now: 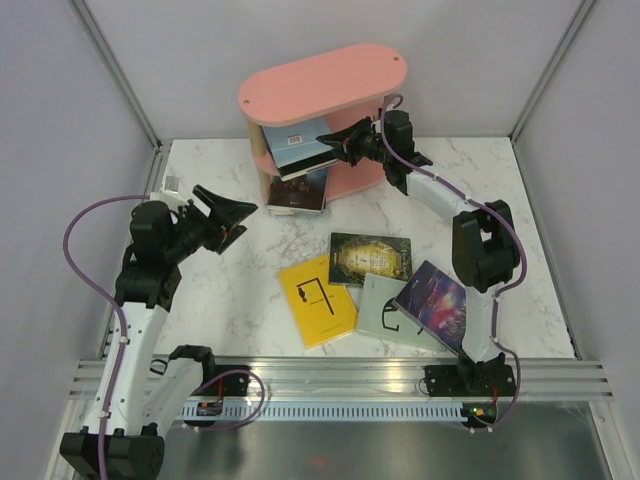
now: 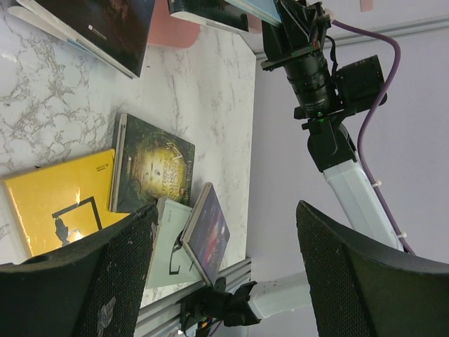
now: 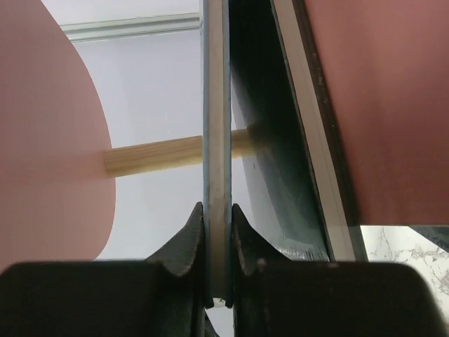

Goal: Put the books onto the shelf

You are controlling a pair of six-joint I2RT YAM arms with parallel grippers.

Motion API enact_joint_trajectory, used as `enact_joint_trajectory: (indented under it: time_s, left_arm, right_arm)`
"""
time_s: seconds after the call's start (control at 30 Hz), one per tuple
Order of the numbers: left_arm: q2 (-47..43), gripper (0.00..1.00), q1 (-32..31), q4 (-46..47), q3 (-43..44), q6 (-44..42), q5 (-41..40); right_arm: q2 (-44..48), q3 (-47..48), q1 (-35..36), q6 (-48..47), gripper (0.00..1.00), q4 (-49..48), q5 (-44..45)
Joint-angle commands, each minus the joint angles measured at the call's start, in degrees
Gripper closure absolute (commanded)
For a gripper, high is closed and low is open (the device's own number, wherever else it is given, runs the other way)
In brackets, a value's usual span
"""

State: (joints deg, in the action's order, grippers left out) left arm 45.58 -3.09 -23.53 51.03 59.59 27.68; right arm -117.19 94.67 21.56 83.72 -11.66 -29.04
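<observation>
1. The pale blue book (image 1: 300,148) is pinched by its edge in my right hand (image 1: 343,141). It lies roughly flat, partly pushed in under the top board of the pink shelf (image 1: 320,85).
2. From my right wrist, my two fingers (image 3: 188,235) press on either side of that thin edge, so the hand is narrow and holding the book. A pink board curves away on the left, and a wooden post (image 3: 158,154) crosses behind.
3. A dark book (image 1: 298,190) sits just below the blue one. It sticks out of the front of the shelf at a slant. I cannot tell whether the two touch.
4. Four more books lie flat on the marble desk (image 1: 230,280), in front of the shelf.
5. The yellow book (image 1: 317,300) is the one nearest my left side.
6. The green-and-gold book (image 1: 371,258) lies just beside it, towards the shelf.
7. The grey-green book (image 1: 383,308) lies near the front edge of the desk.
8. The purple book (image 1: 435,298) rests tilted across the grey-green one, close against my right arm (image 1: 480,250).
9. My left hand (image 1: 225,215) hangs above the desk, well apart from every book. Its fingers (image 2: 105,281) are spread wide with nothing between them.
10. From my left wrist I look across the four loose books towards my right arm at the shelf.
</observation>
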Motion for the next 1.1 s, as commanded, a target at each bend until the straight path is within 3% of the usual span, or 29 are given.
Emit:
enact_joint_trajectory:
  time_s: [0.0,0.03,0.07,0.17,0.27,0.43,0.47,0.67,0.93,1.07]
  left_arm:
    - [0.38,0.18,0.54,1.38,0.92,-3.43,2.29]
    - [0.56,0.18,0.63,1.38,1.01,-3.6,2.2]
    - [0.73,0.18,0.72,1.29,1.18,-3.95,2.03]
    - [1.35,0.18,0.72,1.38,0.92,-4.13,2.11]
    - [2.23,0.18,0.72,1.47,0.92,-3.87,2.38]
    - [3.11,0.19,0.72,1.91,1.09,-3.96,2.46]
    - [3.28,0.19,0.72,1.91,1.18,-4.05,2.55]
    - [5.3,0.18,0.72,1.91,2.59,-5.01,2.73]
    - [5.57,0.19,0.72,1.91,2.41,-4.32,2.9]
    - [4.08,0.2,0.72,1.91,1.45,-2.91,3.78]
  right_arm:
    - [0.47,4.03,-0.12,-0.84,0.97,-3.82,-2.95]
    - [0.47,3.51,-0.12,-1.45,0.91,-3.55,-3.22]
    - [0.55,3.15,-0.29,-1.89,0.73,-3.28,-3.39]
    - [1.78,0.87,-0.82,-3.12,0.47,-1.88,-3.66]
    - [3.8,-0.72,-2.04,-5.75,0.36,1.19,-3.31]
    - [7.84,-2.12,-5.65,-9.98,0.29,8.13,-3.22]
    - [8.37,-2.04,-7.39,-10.94,0.2,9.45,-3.31]
    - [13.11,-2.82,-13.47,-17.8,0.15,19.91,-6.63]
    - [17.78,-6.78,-13.92,-20.97,0.16,20.98,-9.11]
    - [17.61,-6.43,-14.0,-21.06,0.23,20.98,-7.97]
